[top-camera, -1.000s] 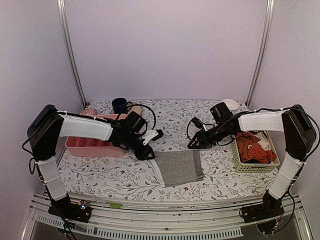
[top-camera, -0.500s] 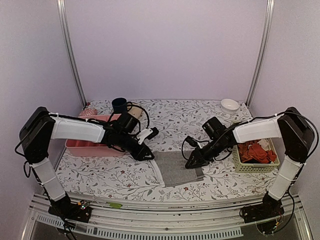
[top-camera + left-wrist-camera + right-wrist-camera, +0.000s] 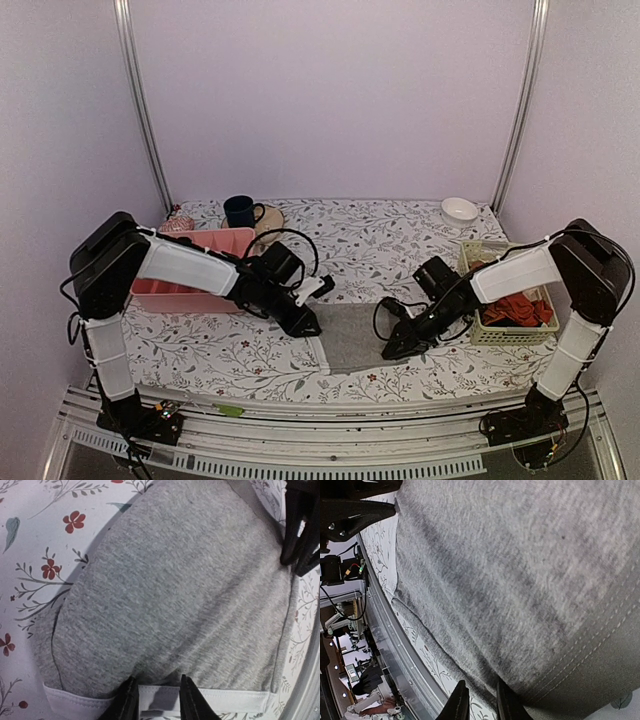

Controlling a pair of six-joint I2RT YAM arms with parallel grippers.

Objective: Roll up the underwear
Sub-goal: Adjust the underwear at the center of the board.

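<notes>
The underwear (image 3: 355, 335), grey boxer briefs, is lying flat on the floral tablecloth (image 3: 250, 350) near the table's front edge, directly between the two grippers. At the underwear's left edge the left gripper (image 3: 157, 702) is pressing down on the pale trim (image 3: 215, 697) of a leg hem, its fingers standing narrowly apart with the hem showing flat between them. At the underwear's right edge the right gripper (image 3: 480, 702) is sitting low over the darker waistband (image 3: 600, 680), its fingers also a little apart, with no cloth visibly pinched. Left of the underwear a pink tray (image 3: 190, 290) is resting, and beyond it a dark blue mug (image 3: 239, 211). Right of the underwear a pale lattice basket (image 3: 510, 335) is holding orange-red garments (image 3: 520, 305), and a white bowl (image 3: 459, 211) is sitting well behind.
</notes>
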